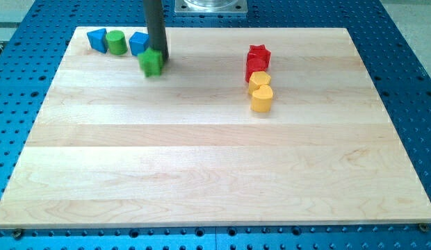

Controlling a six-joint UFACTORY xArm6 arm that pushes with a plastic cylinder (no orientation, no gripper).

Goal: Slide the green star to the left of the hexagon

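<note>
Rod, no jaws to open or shut; my tip touches blurred green star on its right, placed for my push, judging, leftward, though yellow hexagon sits far right.

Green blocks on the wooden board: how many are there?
2. A green cylinder block stands near the view's top left, between two blue blocks. A blurred green block, shape unclear, lies beside my tip.

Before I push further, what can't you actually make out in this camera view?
- Green block: motion-blurred, star shape unconfirmed.
- My tip: its very end blurs into that green block, contact unclear.
- Blue block: right part hidden behind the rod.
- Red block under the red star: partly covered, shape unclear.
</note>
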